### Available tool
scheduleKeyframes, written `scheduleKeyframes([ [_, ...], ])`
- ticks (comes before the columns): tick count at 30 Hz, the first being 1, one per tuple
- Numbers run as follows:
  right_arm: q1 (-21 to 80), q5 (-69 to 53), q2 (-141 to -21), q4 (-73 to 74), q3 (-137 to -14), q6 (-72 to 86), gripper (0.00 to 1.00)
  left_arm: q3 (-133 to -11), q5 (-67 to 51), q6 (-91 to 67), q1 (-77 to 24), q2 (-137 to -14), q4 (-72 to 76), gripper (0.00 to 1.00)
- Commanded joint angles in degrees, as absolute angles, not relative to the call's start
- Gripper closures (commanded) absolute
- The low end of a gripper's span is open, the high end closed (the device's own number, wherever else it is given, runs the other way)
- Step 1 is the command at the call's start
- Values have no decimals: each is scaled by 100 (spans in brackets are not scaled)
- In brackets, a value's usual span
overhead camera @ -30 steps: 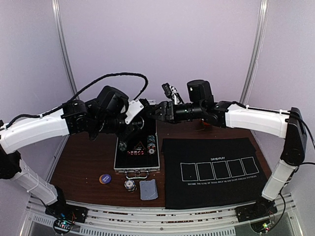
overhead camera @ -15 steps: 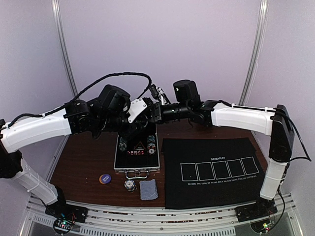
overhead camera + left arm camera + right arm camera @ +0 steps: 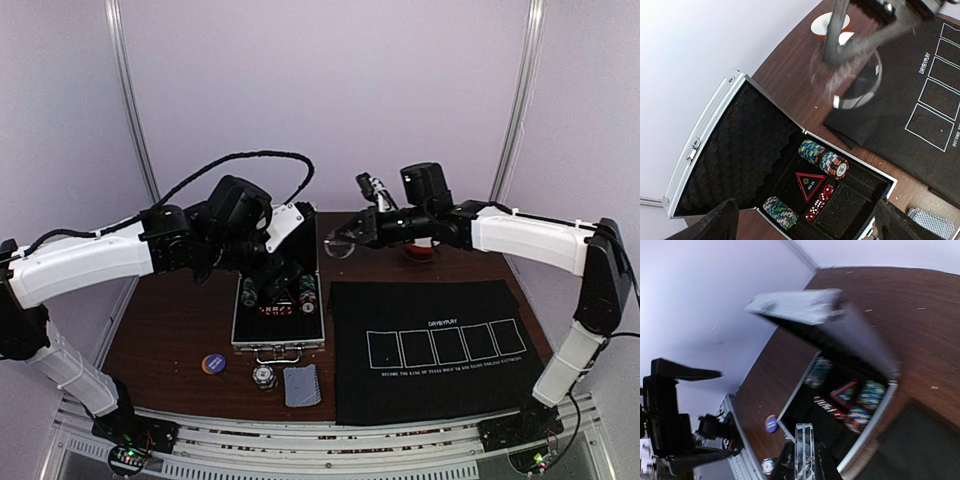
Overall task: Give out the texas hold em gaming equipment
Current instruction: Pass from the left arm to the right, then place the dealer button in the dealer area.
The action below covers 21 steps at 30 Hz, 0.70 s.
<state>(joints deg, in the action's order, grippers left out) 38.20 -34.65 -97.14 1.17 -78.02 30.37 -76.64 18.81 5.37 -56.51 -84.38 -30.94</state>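
Observation:
My right gripper (image 3: 345, 240) is shut on a thin clear round piece (image 3: 805, 437), held in the air between the open case and the black mat. The piece shows blurred in the left wrist view (image 3: 847, 80). My left gripper (image 3: 805, 227) hangs wide open over the silver case (image 3: 278, 340), with nothing between its fingers. Inside the case lie striped poker chip stacks (image 3: 823, 157), a further stack (image 3: 777, 212), a triangular "ALL IN" marker (image 3: 810, 184) and red dice (image 3: 821, 202). On the table in front sit a purple-blue disc (image 3: 212, 363), a small chip stack (image 3: 263, 376) and grey-blue cards (image 3: 301, 385).
A black felt mat (image 3: 435, 345) with five printed card boxes covers the right half of the table. A white-and-orange bowl (image 3: 832, 25) stands behind it. The case lid (image 3: 730, 145) stands open with dark foam lining.
My right gripper shut on the clear piece next to the left gripper, then pulled back to the right with it. The left jaws opened wide.

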Motion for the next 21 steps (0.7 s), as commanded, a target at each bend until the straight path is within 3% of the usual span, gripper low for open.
scheduleKeyframes([
  [1,2411,-3054,-8862,536,-6708,2661,100,-7577,1676,269,-5437,-8274,-2931,2],
  [9,746,-3228,-8884,11,-5237,2581,100,-7333,1454,-256,-4891,-8270,-2995,2],
  [21,588,-3617,-10320,-920,-5232,2980,100,-7020,1523,-483,-4688,-8096,-3064,2],
])
